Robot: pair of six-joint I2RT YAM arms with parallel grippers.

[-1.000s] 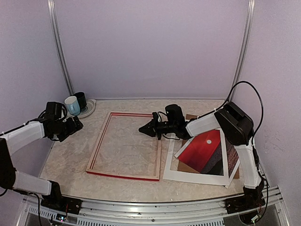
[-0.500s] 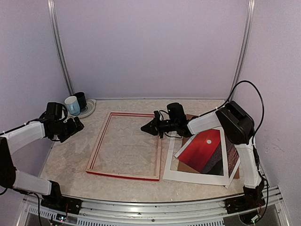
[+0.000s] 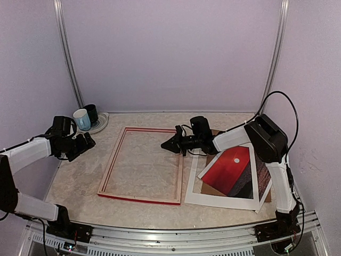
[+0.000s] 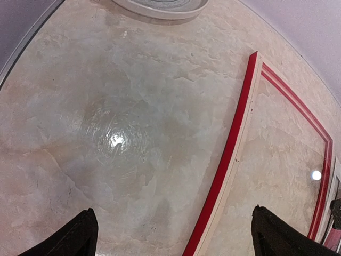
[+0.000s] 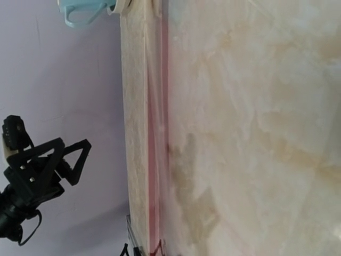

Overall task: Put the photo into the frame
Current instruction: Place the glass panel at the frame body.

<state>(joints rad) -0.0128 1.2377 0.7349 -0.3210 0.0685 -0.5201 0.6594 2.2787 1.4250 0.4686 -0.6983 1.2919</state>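
both empty, left hand [image 3: 88, 142] spread wide, right hand [image 3: 165, 144] closed tight above frame [image 3: 139, 198], photo [image 3: 228, 172] beside

The frame [image 3: 138, 199], red on its front face with pale wood sides, lies flat in the middle, its opening unfilled. The photo [image 3: 229, 170], a red sky with a small white sun, lies to its right, outside it and turned askew.
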